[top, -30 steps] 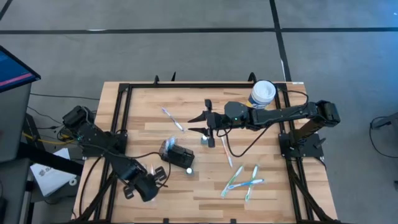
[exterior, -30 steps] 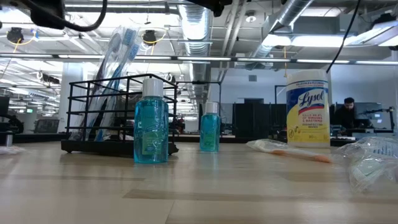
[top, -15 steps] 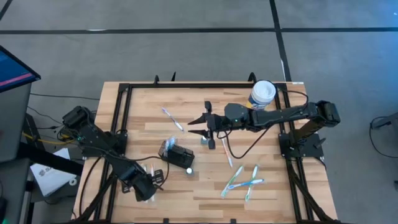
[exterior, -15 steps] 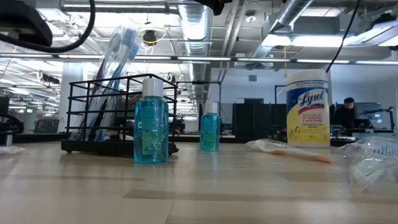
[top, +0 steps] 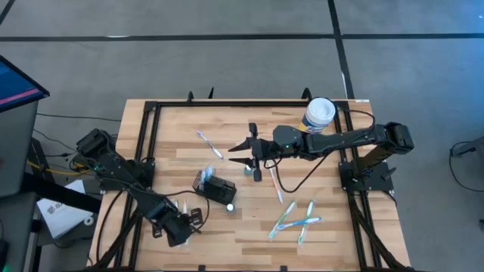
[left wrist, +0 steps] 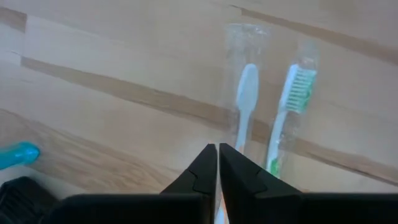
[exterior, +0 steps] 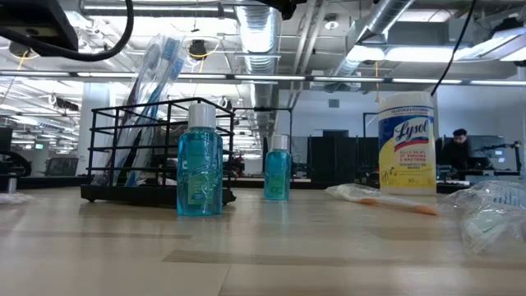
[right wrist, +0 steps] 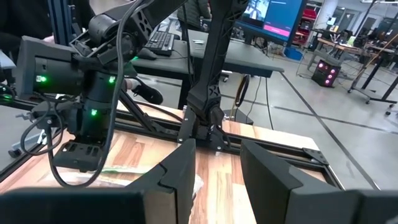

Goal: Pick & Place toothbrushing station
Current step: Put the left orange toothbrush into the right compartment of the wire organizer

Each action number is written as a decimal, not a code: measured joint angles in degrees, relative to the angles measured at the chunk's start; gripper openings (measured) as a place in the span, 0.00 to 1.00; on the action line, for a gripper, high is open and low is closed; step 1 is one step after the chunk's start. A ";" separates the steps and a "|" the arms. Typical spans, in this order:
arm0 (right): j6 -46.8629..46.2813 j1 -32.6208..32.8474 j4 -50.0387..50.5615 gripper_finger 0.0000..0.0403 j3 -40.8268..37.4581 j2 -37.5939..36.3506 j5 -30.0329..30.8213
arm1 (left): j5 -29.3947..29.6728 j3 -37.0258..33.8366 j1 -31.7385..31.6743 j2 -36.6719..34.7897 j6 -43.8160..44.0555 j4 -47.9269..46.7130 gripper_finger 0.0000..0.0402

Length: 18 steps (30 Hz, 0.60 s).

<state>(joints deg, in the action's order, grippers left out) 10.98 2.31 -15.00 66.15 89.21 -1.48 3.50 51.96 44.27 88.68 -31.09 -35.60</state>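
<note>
The toothbrushing station (top: 212, 185) — a small black wire-frame rack holding upright toothbrushes — stands on the light wooden slat table (top: 174, 136), left of centre, with a clear bottle of blue liquid with a white cap (exterior: 200, 159) just in front of it in the low view. The left gripper (top: 198, 220) sits low over the table's near-left area, close to the station but apart from it; in the left wrist view its two dark fingers (left wrist: 202, 171) are almost pressed together with only a thin slit between them, gripping nothing, and a clear-wrapped pair of toothbrushes (left wrist: 264, 109) lies on the wood just beyond the tips. The right gripper (top: 243, 149) hangs above the table's centre, fingers spread apart and empty — a second small blue bottle (top: 249, 171) stands just below it. A yellow canister with a white lid (top: 319, 114) stands at the far-right corner, and loose wrapped toothbrushes (top: 295, 220) lie at the near right.
</note>
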 joint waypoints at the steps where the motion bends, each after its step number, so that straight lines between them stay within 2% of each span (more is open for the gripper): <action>1: 0.01 -0.02 0.00 0.29 0.00 0.00 0.00 | -0.02 0.00 0.00 0.00 0.02 0.09 0.06; 10: 0.11 -0.01 0.22 0.29 0.00 0.00 0.00 | 0.70 -2.65 0.00 0.00 0.02 2.96 0.26; 18: 0.09 0.00 0.44 0.29 0.00 0.00 0.00 | 0.73 -4.98 0.00 0.00 0.02 6.08 0.33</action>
<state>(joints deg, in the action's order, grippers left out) 11.07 2.30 -14.57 66.15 89.21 -1.48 4.23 46.98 44.27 88.68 -31.07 -29.52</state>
